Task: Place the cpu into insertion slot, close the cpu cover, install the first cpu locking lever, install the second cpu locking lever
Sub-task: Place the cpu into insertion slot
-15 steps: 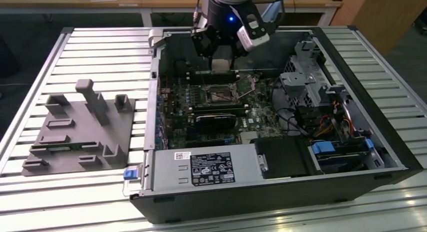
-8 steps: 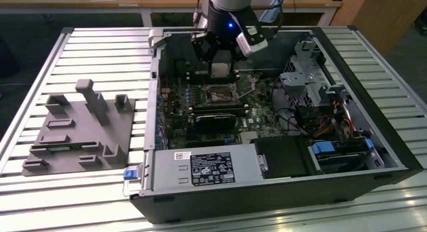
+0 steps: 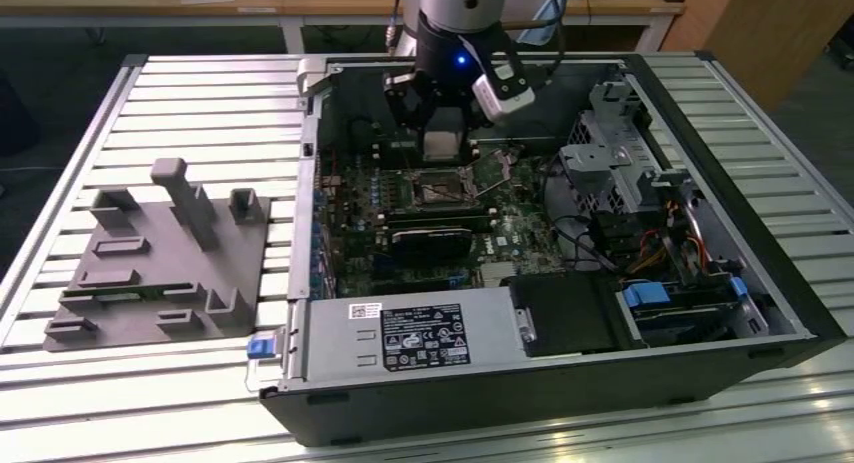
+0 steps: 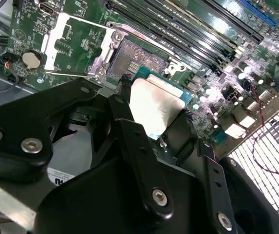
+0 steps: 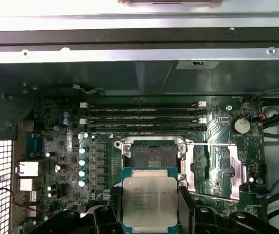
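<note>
Exterior view: a slatted metal table [image 3: 200, 93] carries an open computer case [image 3: 727, 213] that takes up the side toward the exterior view's right. A grey moulded fixture [image 3: 154, 263] sits near the table's edge on the exterior view's left. A wooden desk [image 3: 334, 5] stands behind the table over dark floor. Inside the case, a silver-grey labelled power-supply box [image 3: 400, 338] lies along the near wall. The gripper [image 3: 445, 148] hangs over the green motherboard [image 3: 521, 245] toward the far wall, its jaws clamped on opposite edges of the cpu [image 5: 149, 201], silver top facing up. In the first wrist view the chip is held level, just short of the insertion slot [image 5: 151, 155], whose dark centre is uncovered. The cpu cover [image 5: 240, 168] lies swung open beside the slot, flat over the board
</note>
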Robot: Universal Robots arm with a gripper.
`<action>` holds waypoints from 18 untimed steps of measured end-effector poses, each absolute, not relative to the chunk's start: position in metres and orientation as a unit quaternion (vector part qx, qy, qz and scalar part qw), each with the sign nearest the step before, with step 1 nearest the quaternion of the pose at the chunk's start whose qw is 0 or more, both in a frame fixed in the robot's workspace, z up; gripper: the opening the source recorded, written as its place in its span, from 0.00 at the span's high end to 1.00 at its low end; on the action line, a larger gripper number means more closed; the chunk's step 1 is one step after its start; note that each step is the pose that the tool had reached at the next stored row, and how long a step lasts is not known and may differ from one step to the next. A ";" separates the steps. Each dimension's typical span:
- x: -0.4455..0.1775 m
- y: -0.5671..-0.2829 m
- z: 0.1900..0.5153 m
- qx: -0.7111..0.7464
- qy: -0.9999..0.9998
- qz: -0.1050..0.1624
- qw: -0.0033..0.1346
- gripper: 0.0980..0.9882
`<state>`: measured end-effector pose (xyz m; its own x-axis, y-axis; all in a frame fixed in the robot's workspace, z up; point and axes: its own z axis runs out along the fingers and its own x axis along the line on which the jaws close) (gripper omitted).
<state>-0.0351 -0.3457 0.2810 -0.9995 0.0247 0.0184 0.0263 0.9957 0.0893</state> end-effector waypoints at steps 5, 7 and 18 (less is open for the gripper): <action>-0.033 -0.346 0.277 -0.013 -0.999 -0.045 0.009 0.50; -0.032 -0.345 0.276 -0.013 -0.999 -0.045 0.009 0.50; -0.031 -0.345 0.270 -0.013 -0.999 -0.044 0.009 0.50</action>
